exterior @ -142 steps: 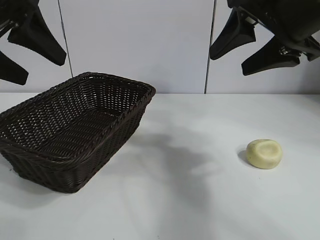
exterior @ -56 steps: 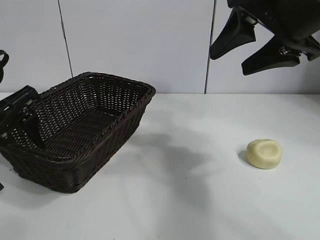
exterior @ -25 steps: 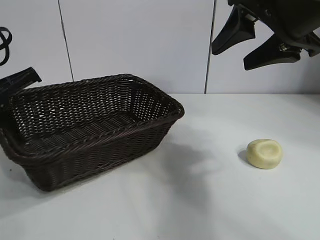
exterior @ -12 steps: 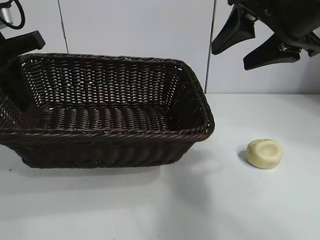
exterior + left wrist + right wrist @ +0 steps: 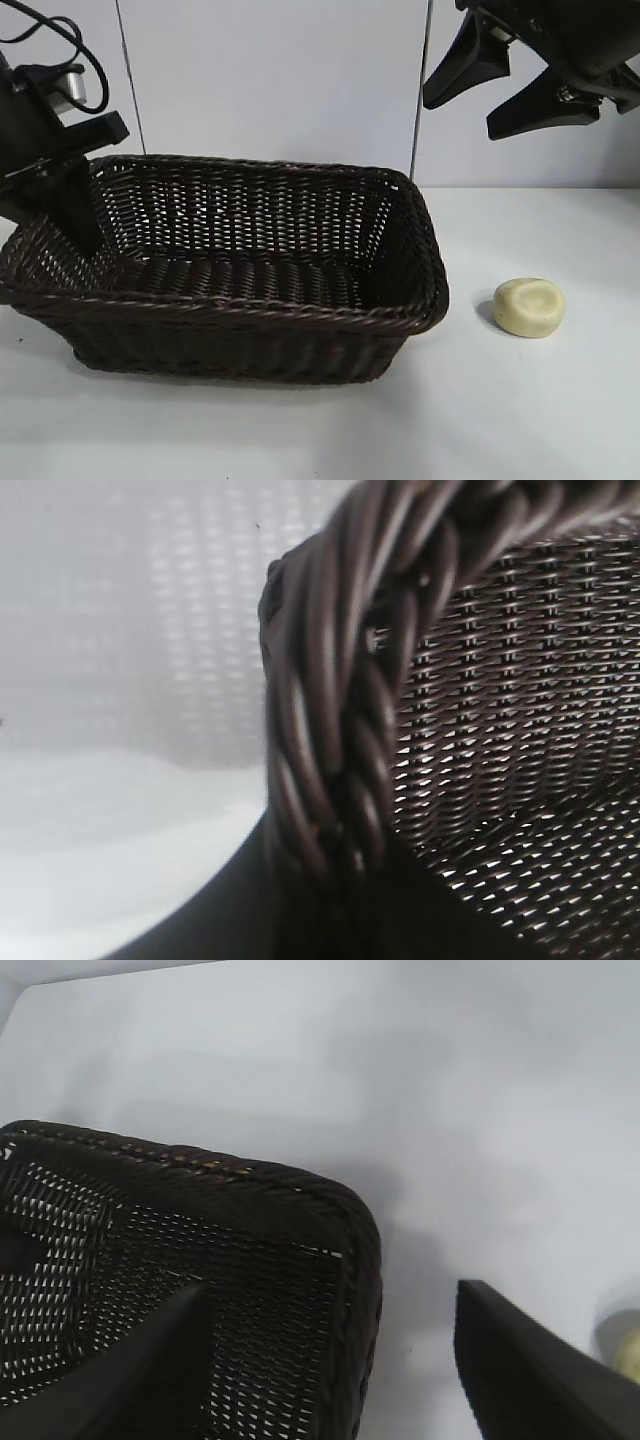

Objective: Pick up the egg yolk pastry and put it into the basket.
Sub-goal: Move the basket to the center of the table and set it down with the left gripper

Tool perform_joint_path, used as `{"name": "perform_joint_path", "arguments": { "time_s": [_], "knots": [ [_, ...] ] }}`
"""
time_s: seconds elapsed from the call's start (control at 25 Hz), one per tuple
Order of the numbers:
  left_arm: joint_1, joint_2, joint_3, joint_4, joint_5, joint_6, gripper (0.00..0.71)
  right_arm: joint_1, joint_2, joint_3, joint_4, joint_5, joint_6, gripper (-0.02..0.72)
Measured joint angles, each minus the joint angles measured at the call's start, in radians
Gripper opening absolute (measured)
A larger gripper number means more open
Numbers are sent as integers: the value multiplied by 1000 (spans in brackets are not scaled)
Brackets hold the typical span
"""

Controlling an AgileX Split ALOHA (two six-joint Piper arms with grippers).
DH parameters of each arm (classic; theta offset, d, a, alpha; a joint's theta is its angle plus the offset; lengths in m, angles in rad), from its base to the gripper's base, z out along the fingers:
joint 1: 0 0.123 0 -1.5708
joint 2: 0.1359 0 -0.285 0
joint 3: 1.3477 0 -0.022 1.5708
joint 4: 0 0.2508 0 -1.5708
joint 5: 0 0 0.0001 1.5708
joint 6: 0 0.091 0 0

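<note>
Wicker basket [image 5: 240, 300] beside egg yolk pastry [image 5: 529, 307]

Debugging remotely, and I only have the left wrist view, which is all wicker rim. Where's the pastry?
Observer: In the exterior view the egg yolk pastry lies on the table, right of the basket and apart from it.
Operator: Anything in the basket?
Observer: Nothing visible inside.
Operator: Right arm?
Observer: The right end effector hangs open and raised at the right side, holding nothing.
</note>
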Motion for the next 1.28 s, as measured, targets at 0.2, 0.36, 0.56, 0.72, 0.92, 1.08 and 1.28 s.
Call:
{"name": "perform_joint_path", "arguments": {
  "time_s": [0.2, 0.36, 0.56, 0.72, 0.92, 1.08, 1.28],
  "knots": [
    [0, 0, 0, 17, -9, 0, 98, 0, 0, 0, 0, 0, 0, 496],
    [0, 0, 0, 34, -11, 0, 98, 0, 0, 0, 0, 0, 0, 496],
    [0, 0, 0, 34, -24, 1, 98, 0, 0, 0, 0, 1, 0, 496],
    [0, 0, 0, 34, -35, 1, 98, 0, 0, 0, 0, 1, 0, 496],
    [0, 0, 0, 32, -51, 1, 128, 0, 0, 0, 0, 1, 0, 496],
    [0, 0, 0, 23, -57, 1, 302, 0, 0, 0, 0, 1, 0, 496],
    [0, 0, -6, 16, -59, 1, 499, 0, 0, 0, 0, 1, 0, 496]
  ]
}}
